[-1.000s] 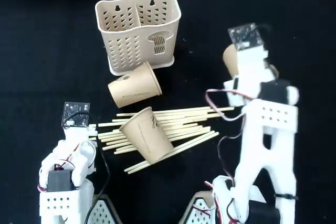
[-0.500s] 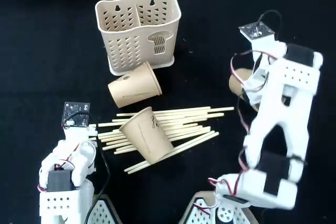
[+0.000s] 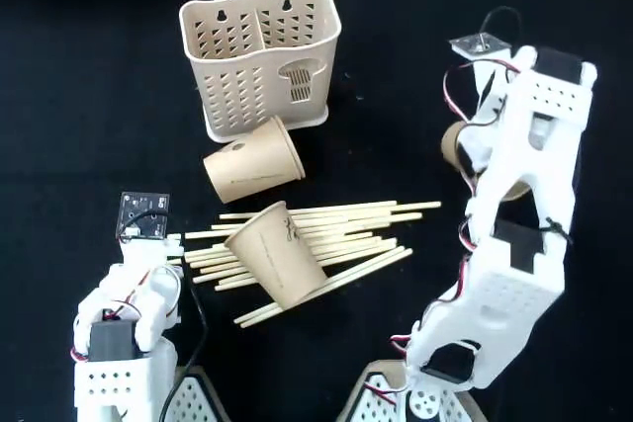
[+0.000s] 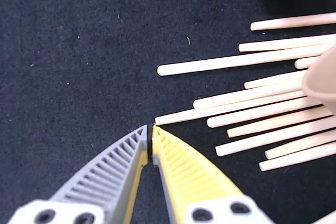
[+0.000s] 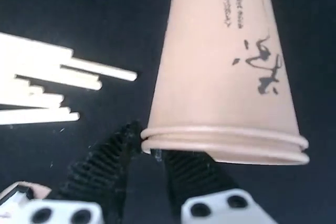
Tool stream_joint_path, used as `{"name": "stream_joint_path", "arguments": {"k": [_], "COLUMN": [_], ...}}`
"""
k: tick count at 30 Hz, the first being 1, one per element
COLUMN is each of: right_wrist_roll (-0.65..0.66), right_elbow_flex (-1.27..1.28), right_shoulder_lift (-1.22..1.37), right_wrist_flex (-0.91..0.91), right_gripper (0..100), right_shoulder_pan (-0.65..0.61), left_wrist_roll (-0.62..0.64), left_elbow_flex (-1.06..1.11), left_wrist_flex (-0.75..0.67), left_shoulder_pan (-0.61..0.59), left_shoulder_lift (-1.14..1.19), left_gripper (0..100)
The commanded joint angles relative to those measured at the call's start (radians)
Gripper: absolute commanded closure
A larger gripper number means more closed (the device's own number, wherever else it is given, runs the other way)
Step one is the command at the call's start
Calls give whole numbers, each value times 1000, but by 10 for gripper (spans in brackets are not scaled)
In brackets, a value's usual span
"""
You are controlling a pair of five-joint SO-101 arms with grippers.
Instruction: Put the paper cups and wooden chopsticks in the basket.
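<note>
I judge the step in hand to be shifting and lowering the first paper cup at the right side, away from the basket. My right pincer is clamped on the rim of the held cup, one finger inside the mouth and one outside, as far as the wrist view lets me tell. In the high view that cup sits at about 3 o'clock on the black table, half hidden behind the right arm.

The basket stands upright at 11 o'clock, well apart from the held cup and toward 10 o'clock from it. The next move, as I see it, calls for setting the cup down on the table at the right and opening the pincer there, to grip it anew. A rim pinch may let the cup swing or slip.

The held cup is plain tan paper, tapered, with dark print on its side and a rolled lip.

A second cup lies on its side just at 6 o'clock of the basket. A third cup lies across the chopsticks, scattered near the centre. My left pincer is closed and empty, its tips beside the chopstick ends at 8 o'clock.
</note>
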Motion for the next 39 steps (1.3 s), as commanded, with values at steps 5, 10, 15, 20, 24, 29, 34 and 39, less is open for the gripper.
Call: {"name": "stream_joint_path", "arguments": {"k": [5, 10, 15, 20, 24, 29, 34, 39], "right_wrist_roll": [11, 11, 91, 169, 181, 199, 308, 321], "right_elbow_flex": [-137, -147, -82, 113, 294, 458, 530, 558], "right_shoulder_lift": [1, -30, -131, -288, -446, -591, -618, -555], "right_wrist_flex": [6, 38, 38, 38, 38, 38, 34, 9], "right_gripper": [985, 986, 986, 986, 986, 986, 986, 986], "right_shoulder_pan": [-51, -5, 101, 138, 133, 176, 244, 252], "left_wrist_roll": [3, 3, 3, 3, 3, 3, 3, 3], "left_elbow_flex": [15, 15, 15, 15, 15, 15, 15, 15], "left_wrist_flex": [18, 18, 18, 18, 18, 18, 18, 18], "left_shoulder_pan": [-7, -7, -7, -7, -7, -7, -7, -7], "left_shoulder_lift": [-8, -8, -8, -8, -8, -8, -8, -8], "left_gripper": [967, 967, 967, 967, 967, 967, 967, 967]}}
